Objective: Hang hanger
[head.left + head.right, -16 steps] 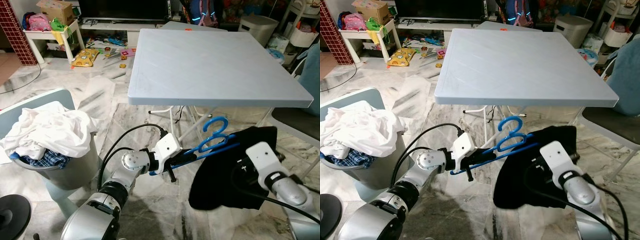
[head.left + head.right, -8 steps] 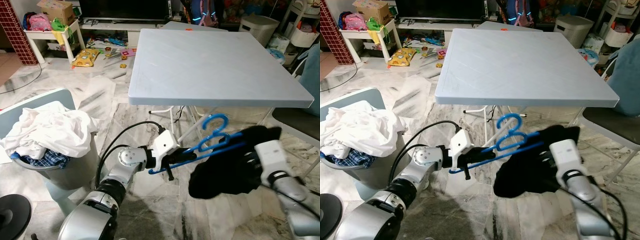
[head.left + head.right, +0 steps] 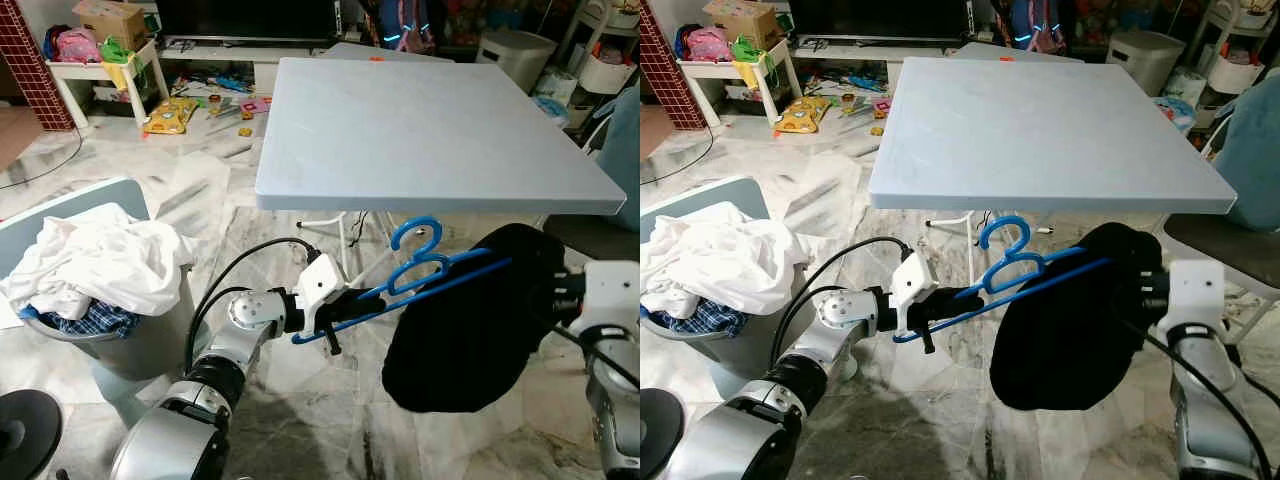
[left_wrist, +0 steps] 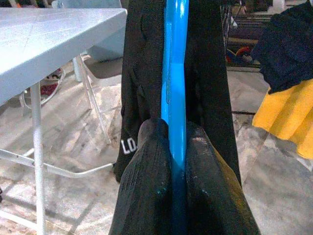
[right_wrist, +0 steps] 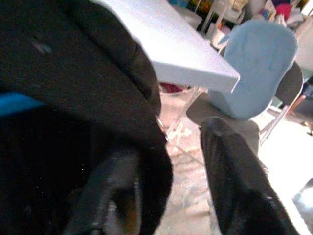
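Hanger [image 3: 420,275], blue, hangs in the air just below the near edge of the grey table [image 3: 430,130]. Left hand [image 3: 335,312] is clamped on its left end; black garment [image 3: 470,320] drapes its right end, where right hand [image 5: 166,161] has its fingers spread around the cloth.

Table [image 3: 430,130] edge overhangs just above blue hanger [image 3: 425,268] hook; white table legs [image 3: 350,235] behind it. Laundry bin [image 3: 110,290] heaped with clothes blocks left side. Black garment [image 3: 470,320] hangs between both arms, fills space low right. Chair [image 3: 1230,240] crowds far right. Bare marble floor [image 3: 300,420] open beneath hanger
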Controlling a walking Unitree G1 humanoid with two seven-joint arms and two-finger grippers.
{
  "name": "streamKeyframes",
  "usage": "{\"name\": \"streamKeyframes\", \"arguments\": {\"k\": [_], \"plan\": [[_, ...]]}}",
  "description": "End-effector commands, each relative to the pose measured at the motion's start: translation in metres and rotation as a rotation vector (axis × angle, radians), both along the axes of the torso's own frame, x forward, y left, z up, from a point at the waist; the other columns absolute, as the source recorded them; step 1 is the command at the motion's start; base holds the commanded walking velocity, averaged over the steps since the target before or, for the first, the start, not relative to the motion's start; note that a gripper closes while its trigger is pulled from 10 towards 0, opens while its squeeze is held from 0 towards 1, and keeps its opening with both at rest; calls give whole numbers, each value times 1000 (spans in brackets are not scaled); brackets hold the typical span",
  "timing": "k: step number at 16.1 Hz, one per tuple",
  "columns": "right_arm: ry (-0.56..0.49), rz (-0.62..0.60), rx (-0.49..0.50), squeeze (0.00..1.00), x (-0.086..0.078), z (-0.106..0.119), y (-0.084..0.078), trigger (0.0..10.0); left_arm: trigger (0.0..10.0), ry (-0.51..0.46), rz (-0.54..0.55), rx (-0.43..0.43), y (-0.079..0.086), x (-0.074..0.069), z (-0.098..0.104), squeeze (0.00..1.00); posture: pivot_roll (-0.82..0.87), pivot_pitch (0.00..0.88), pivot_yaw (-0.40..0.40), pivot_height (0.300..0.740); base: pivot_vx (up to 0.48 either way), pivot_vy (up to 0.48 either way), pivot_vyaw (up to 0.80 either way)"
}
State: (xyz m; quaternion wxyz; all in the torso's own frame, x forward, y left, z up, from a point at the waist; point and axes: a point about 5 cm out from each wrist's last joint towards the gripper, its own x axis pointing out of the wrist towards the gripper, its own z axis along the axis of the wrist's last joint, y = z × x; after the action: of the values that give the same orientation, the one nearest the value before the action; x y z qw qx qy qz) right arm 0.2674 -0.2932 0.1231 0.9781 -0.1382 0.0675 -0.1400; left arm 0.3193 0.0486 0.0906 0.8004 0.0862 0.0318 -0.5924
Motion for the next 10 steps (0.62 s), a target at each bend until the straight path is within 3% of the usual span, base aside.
{"name": "streamKeyframes", "arguments": {"k": [1, 6, 10], "plan": [[-95, -4, -5, 0, 5, 19, 1, 0, 0, -64, -28, 13, -2, 3, 10, 0, -63, 0, -33, 740, 0, 0, 0], [-241, -36, -36, 0, 18, 54, 1, 0, 0, -60, -69, 79, 3, -3, 0, 0, -60, 0, -38, 740, 0, 0, 0], [-224, -97, -62, 0, 26, 56, -4, 0, 0, -76, -118, 91, 8, -7, -1, 0, -58, 0, -40, 740, 0, 0, 0]]}}
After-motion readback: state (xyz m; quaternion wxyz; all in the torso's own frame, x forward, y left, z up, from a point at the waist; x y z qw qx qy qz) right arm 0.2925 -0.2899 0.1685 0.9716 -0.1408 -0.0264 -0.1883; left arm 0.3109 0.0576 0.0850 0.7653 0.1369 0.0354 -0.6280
